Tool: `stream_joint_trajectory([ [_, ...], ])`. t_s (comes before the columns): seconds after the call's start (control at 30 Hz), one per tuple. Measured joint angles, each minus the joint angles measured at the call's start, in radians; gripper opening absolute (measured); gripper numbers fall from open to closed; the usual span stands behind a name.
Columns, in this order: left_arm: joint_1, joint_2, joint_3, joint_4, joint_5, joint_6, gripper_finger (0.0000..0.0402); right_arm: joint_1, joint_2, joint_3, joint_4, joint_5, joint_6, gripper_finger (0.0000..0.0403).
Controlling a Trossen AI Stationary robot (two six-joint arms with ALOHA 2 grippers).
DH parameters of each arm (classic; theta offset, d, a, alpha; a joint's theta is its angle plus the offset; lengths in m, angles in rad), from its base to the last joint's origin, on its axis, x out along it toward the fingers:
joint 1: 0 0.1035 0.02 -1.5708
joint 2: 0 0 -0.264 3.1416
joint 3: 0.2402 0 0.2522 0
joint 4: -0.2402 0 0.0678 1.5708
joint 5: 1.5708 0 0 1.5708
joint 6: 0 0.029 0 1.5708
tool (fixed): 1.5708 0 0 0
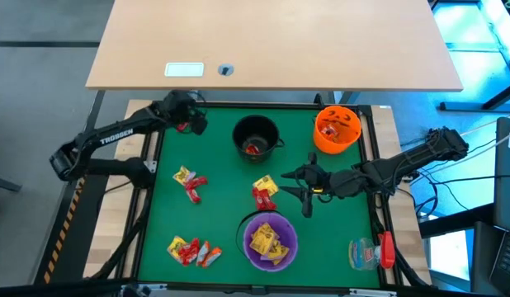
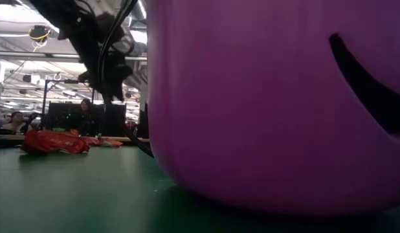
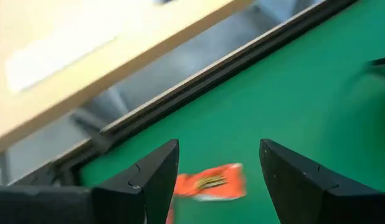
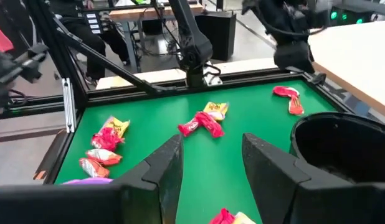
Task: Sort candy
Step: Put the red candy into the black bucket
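Note:
Small wrapped candies in red, yellow and orange lie in groups on the green mat: one group (image 1: 190, 182) on the left, one (image 1: 191, 251) near the front left, one (image 1: 264, 192) in the middle. My left gripper (image 1: 189, 122) hangs open over the mat's far left corner, its fingers on either side of two red-orange candies (image 3: 211, 182) that lie together on the mat. My right gripper (image 1: 290, 186) is open just right of the middle group and touches nothing. That group's candy (image 4: 230, 216) shows at its fingers' base.
A black bowl (image 1: 255, 136) with a red candy stands at the far middle. An orange bowl (image 1: 337, 129) is far right, and a purple bowl (image 1: 270, 240) with yellow candies near the front. A clear plastic item with a red part (image 1: 370, 252) lies front right. A wooden table (image 1: 271, 41) stands beyond.

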Motion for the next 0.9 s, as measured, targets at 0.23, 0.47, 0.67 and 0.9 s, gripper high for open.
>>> stream_joint_trajectory([
  [0.23, 0.103, 0.091, 0.0, -0.078, -0.079, -0.013, 0.0213, 0.0, 0.0, 0.0, 0.024, -0.001, -0.025, 0.0161],
  [0.47, 0.136, 0.216, 0.0, -0.131, -0.114, 0.002, 0.0213, 0.0, 0.0, 0.0, 0.017, -0.01, -0.024, 0.0161],
  [0.67, 0.138, 0.323, 0.0, -0.149, -0.102, -0.022, 0.0213, 0.001, 0.0, 0.0, 0.016, -0.035, -0.023, 0.0161],
  [0.9, 0.146, 0.407, 0.001, -0.15, -0.078, -0.019, 0.0213, 0.001, 0.0, 0.0, 0.016, -0.054, -0.021, 0.0161],
])
